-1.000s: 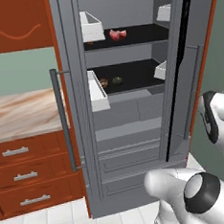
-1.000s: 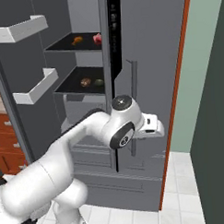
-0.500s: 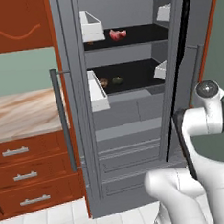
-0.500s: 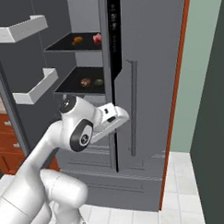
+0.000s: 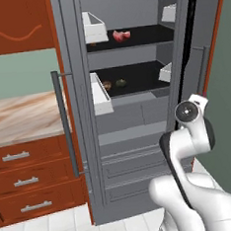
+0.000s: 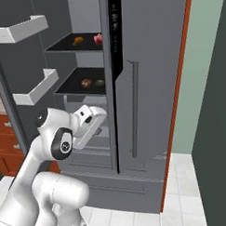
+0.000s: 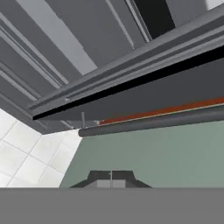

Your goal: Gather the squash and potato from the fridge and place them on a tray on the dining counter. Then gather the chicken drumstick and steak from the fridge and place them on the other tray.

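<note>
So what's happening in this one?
The robot stands before the fridge, whose left door is open. The potato and squash sit on the middle shelf, and the steak lies on the shelf above. The gripper is shut and empty, pointing past the closed right door's handle.

I'm looking at a home kitchen. A tall grey steel fridge (image 5: 140, 150) stands ahead of the jaws with one door open, showing black shelves (image 5: 130, 37) with food on them and white door bins (image 5: 94, 27). Off to one side are red-brown wooden drawers (image 5: 28, 177) under a marbled stone bench (image 5: 18, 116). White floor tiles (image 6: 183, 195) and pale green walls (image 6: 197, 83) complete it.
</note>
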Controlling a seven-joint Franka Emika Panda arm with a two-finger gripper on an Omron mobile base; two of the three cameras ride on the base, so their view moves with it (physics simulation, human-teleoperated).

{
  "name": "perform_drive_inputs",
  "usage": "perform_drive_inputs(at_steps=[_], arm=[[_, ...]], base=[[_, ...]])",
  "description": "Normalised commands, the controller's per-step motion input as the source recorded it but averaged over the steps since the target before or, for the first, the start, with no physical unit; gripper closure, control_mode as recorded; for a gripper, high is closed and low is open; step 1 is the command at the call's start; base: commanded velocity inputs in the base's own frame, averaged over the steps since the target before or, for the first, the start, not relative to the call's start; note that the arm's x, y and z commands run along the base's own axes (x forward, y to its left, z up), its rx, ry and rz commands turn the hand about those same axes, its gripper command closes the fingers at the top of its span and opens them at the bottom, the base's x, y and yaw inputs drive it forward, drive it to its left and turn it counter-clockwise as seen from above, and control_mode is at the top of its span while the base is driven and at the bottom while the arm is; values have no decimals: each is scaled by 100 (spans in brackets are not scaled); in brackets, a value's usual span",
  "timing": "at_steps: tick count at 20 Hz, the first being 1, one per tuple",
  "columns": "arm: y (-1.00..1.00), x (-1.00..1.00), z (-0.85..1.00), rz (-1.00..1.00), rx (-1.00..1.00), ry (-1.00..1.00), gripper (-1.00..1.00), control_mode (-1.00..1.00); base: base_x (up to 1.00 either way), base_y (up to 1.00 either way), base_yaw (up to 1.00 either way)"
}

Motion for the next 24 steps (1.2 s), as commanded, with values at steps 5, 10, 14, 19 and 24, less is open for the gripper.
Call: perform_drive_inputs(at_steps=[5, 10, 14, 19, 24], arm=[[43, 21, 2, 3, -14, 4, 100, -100], [32, 27, 1, 0, -9, 0, 100, -100], [28, 25, 0, 0, -9, 0, 100, -100], [20, 29, 0, 0, -7, 0, 100, -100], [5, 29, 0, -3, -6, 0, 100, -100]], base=[[0, 0, 0], [0, 0, 0], [0, 0, 0], [0, 0, 0], [0, 0, 0]])
